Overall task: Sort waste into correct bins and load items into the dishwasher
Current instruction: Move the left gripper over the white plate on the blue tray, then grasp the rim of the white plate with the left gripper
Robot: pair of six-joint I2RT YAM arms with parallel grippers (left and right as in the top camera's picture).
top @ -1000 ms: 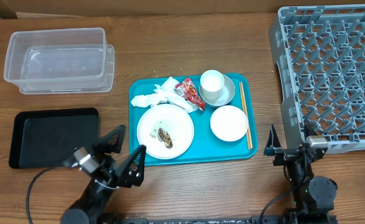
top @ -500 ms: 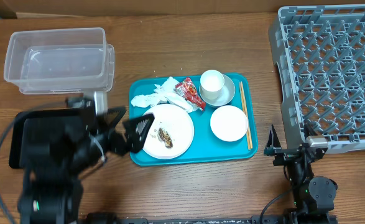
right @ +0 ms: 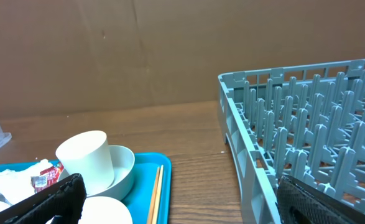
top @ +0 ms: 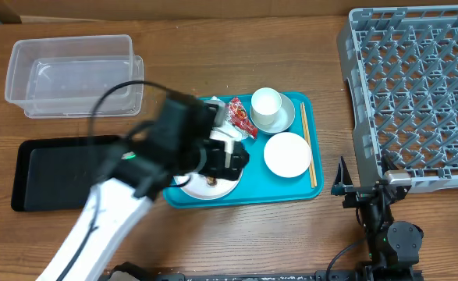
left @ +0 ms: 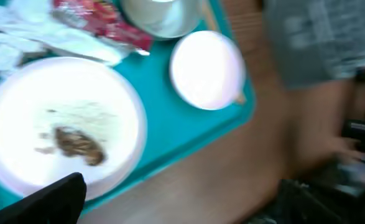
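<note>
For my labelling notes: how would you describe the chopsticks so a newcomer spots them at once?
Find the teal tray mid-table. Along its right edge, just right of the white bowl, lie the chopsticks: the only thin wooden sticks on it.

You have a teal serving tray (top: 279, 190) mid-table | wooden table (top: 213, 62) all around it | plain brown wall (right: 107, 50) behind

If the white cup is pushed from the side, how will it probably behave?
The cup looks tall for its base and stands off-centre in the saucer, so it may tip. Its smooth wall could be slippery. It seems empty, so probably light.
</note>
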